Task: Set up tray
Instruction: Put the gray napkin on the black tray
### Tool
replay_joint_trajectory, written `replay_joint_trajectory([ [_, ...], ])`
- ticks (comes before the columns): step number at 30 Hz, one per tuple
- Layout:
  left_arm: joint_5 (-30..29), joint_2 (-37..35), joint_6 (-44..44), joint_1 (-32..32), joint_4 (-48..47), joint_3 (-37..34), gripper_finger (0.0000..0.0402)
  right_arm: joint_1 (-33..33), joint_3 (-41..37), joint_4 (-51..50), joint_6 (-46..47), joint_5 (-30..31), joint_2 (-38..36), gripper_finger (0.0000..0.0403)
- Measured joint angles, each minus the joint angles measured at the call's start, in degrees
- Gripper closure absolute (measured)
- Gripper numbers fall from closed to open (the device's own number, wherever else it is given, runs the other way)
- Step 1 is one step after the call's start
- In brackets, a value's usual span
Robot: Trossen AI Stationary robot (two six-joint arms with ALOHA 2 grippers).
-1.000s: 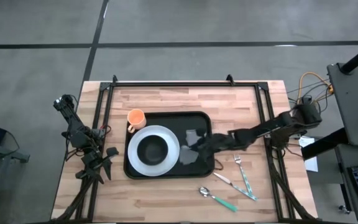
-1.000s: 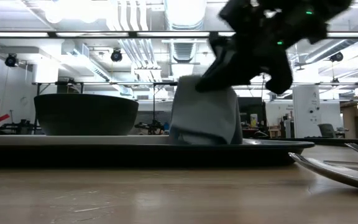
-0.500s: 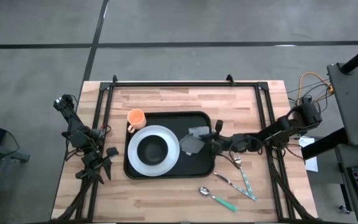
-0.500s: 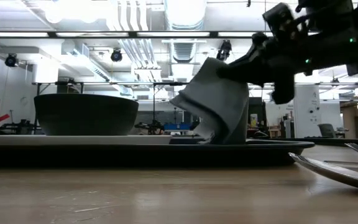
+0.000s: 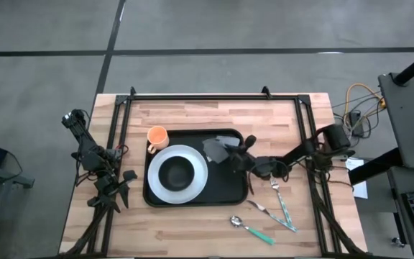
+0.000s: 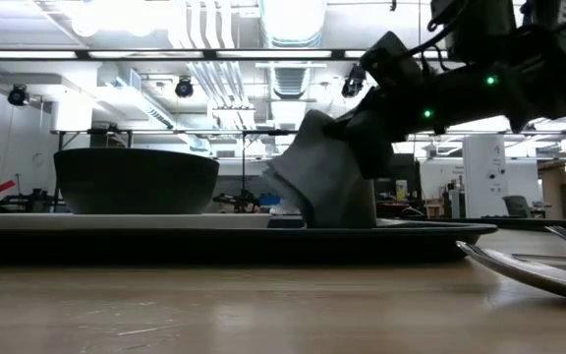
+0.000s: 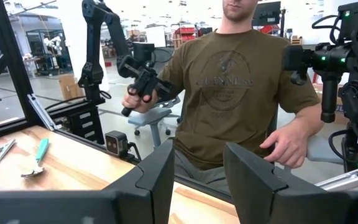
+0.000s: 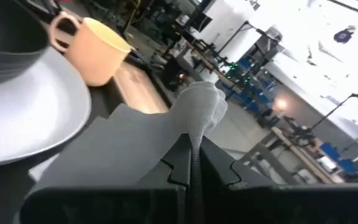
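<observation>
The black tray (image 5: 230, 188) lies mid-table and carries a white plate (image 5: 192, 188) with a black bowl (image 5: 177, 173) on it. A grey napkin (image 5: 217, 148) stands bunched at the tray's far right part, its lower end on the tray floor (image 6: 337, 218). My right gripper (image 5: 237, 157) reaches in from the right and is shut on the napkin (image 8: 191, 118). An orange cup (image 5: 157, 135) stands in the tray's far left corner. My left gripper (image 7: 197, 177) waits open at the table's left edge (image 5: 110, 183). My right gripper pinches a bunched fold of the grey napkin (image 8: 196, 127) between its two fingers (image 8: 219, 171), coming nearly level from the table's right. The cloth rises in a ridge ahead of the fingers and leans toward the plate. Its lower end (image 6: 342, 216) rests on the tray.
A fork (image 5: 275, 188), a knife (image 5: 284, 210) and a teal-handled spoon (image 5: 251, 229) lie on the wood right of and near the tray. A black frame (image 5: 192, 96) runs along the table's far and side edges. A person (image 7: 241, 81) sits beyond the table.
My right gripper drew back toward the table's right, then moved toward the far edge, staying shut on the napkin. The napkin was pulled up from the tray's middle right and dragged to its far right part. It now leans instead of standing upright.
</observation>
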Motion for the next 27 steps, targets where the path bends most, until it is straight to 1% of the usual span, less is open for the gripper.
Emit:
replay_joint_trajectory([
  [5,0.0,0.0,0.0,0.0,0.0,0.0,0.0281,3.1,-1.6,0.1,6.6,-0.3,1.8,0.0394],
  [10,0.0,0.0,0.0,0.0,0.0,0.0,0.0281,6.8,-3.3,0.9,12.4,0.8,1.9,0.0394],
  [16,0.0,0.0,0.0,0.0,0.0,0.0,0.0281,10.4,-3.3,1.7,13.1,6.1,1.9,0.0394],
  [22,0.0,0.0,0.0,0.0,0.0,0.0,0.0281,11.8,-3.4,1.6,15.9,6.3,1.9,0.0394],
  [27,0.0,0.0,0.0,0.0,0.0,0.0,0.0281,11.7,-3.5,-0.9,18.2,5.9,1.9,0.0394],
])
